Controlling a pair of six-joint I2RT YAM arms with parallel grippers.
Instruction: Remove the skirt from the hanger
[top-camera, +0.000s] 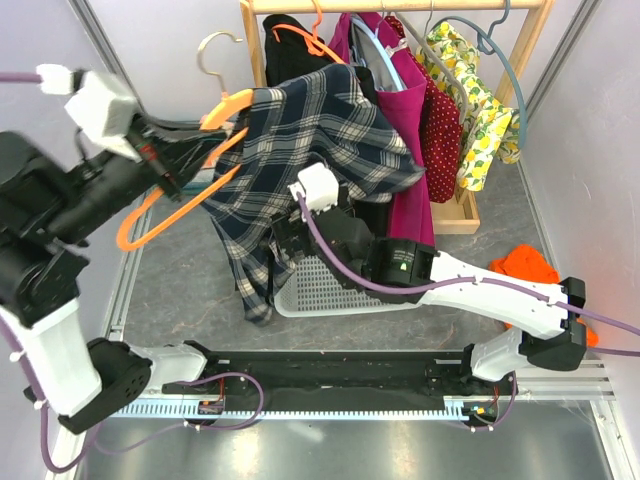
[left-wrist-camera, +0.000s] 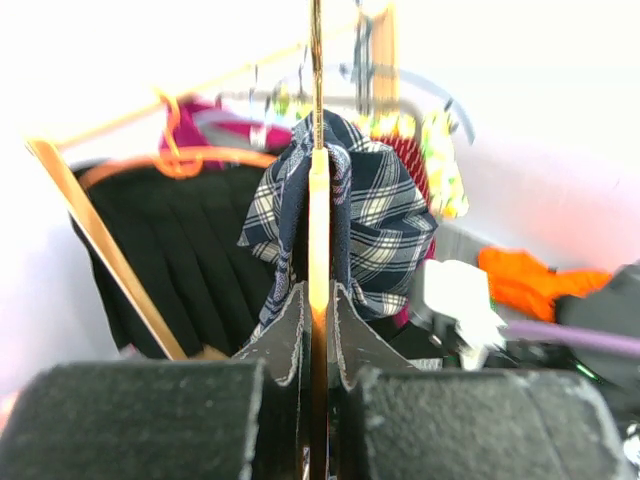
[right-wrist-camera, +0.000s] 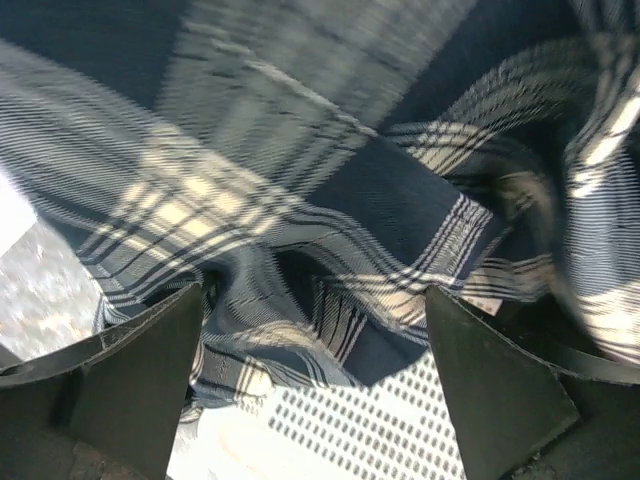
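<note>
Up close in the right wrist view, a small pale patch (right-wrist-camera: 482, 298) on the fabric may be a label, but it is too blurred to read. The skirt (top-camera: 310, 140) is soft woven cloth in navy plaid with cream bands. It is draped in loose folds over a thin orange hanger (top-camera: 185, 200), and its lower end trails down beside a white perforated basket (top-camera: 335, 290) on the table. The left arm reaches in from the left, raised, and the left gripper (left-wrist-camera: 318, 315) is clamped tight on the hanger's edge, holding it aloft in front of the wooden rack (top-camera: 400, 5) of other garments. The right arm stretches low across from the right. The right gripper (right-wrist-camera: 310, 345) is spread wide under the hanging cloth, with bunched plaid between its dark, wedge-shaped fingers (right-wrist-camera: 130, 375) but not pinched.
</note>
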